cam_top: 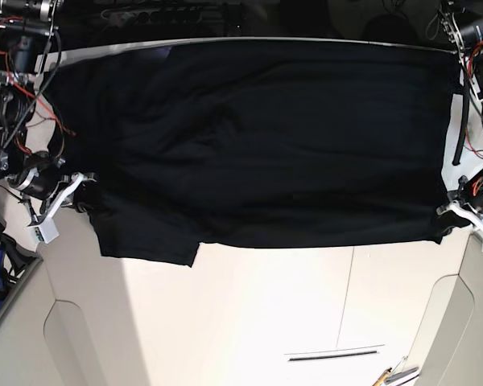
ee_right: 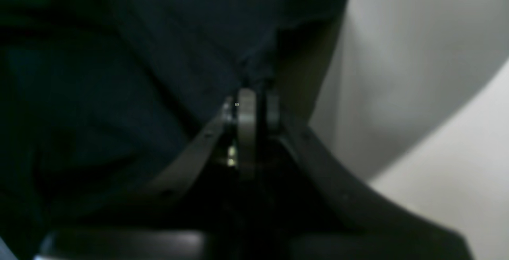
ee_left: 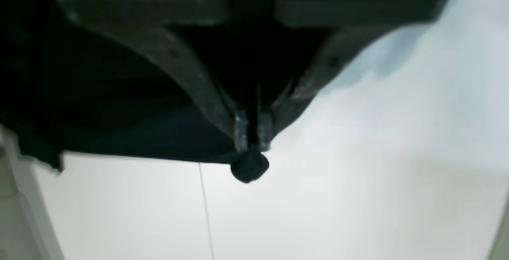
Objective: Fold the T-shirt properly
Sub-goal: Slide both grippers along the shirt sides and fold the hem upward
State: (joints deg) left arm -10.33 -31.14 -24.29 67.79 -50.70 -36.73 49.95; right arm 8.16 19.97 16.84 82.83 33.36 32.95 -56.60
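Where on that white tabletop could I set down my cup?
Bare table lies nearest the camera, below the T-shirt, though slots or lines mark its right part. It is crowded beyond, where the shirt spreads between the left gripper and right gripper, both gripping it.

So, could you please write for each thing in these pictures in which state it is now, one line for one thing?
T-shirt: spread wide, plain black side visible, not folded, near edge wavy with a flap hanging lower toward the base view's left
Left claw: shut on the T-shirt, a small bunch of cloth sticking out past the tips
Right claw: shut on the T-shirt
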